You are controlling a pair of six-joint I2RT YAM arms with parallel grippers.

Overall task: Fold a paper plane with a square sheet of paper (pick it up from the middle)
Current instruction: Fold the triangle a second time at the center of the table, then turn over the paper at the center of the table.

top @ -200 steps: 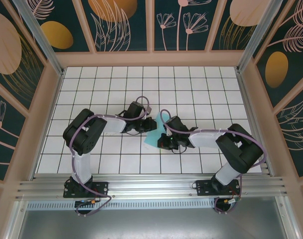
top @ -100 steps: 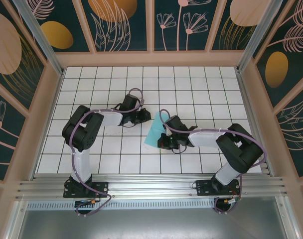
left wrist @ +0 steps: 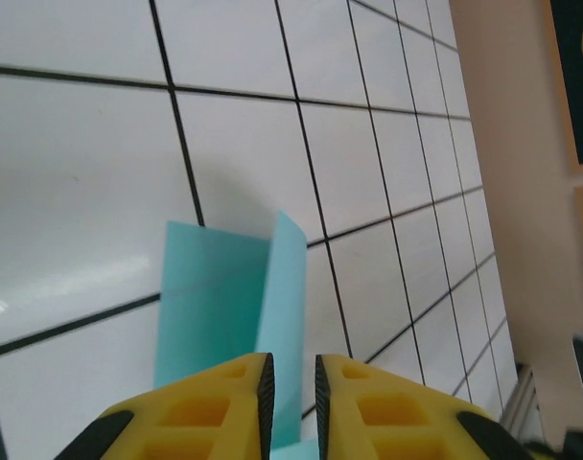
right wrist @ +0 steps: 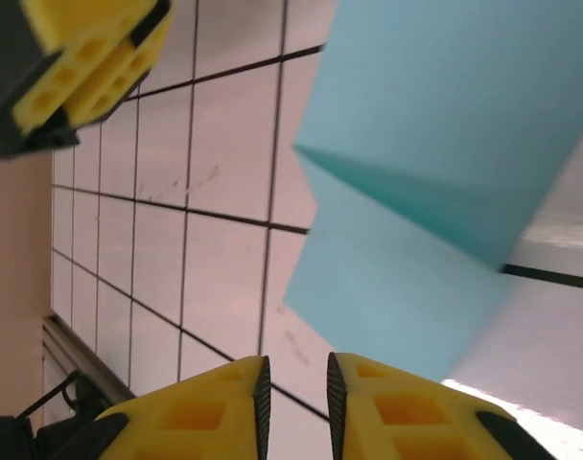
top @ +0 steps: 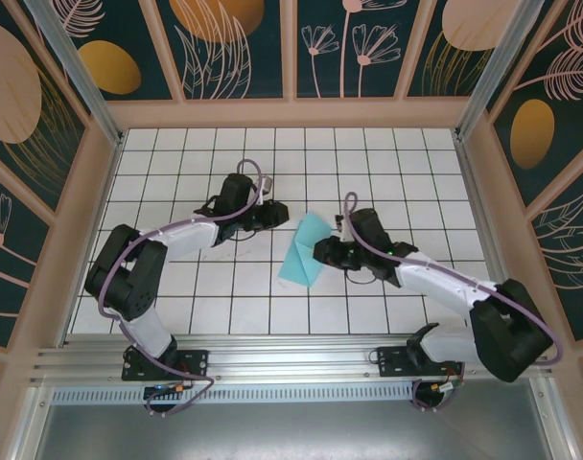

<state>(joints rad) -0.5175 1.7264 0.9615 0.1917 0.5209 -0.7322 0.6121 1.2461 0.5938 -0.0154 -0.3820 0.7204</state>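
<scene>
Two arms: both reach over the tiled table (top: 176, 153) from its near edge, their grippers close together around the middle.
Sheet of paper: the sheet of paper (top: 302, 257) lies about mid-table, a touch nearer the near edge than the far one. It is light turquoise and folded into a narrow kite-like shape, with one point toward the far edge and one toward the near edge.
Fold: a crease runs along its length. In the left wrist view one flap of the paper (left wrist: 215, 307) stands up off the tiles, and in the right wrist view the paper (right wrist: 445, 163) shows a raised ridge.
Left gripper: the left gripper (top: 279, 217) sits just beside the paper's far-left edge. I cannot tell whether it touches.
Left claw: yellow fingers (left wrist: 224, 402) narrowly parted – paper shows through the slit, but nothing looks clamped.
Right gripper: the right gripper (top: 319, 253) sits at the paper's right edge.
Right claw: yellow fingers (right wrist: 407, 402) narrowly parted – bare tile in the gap, paper just ahead of the tips, holding nothing.
</scene>
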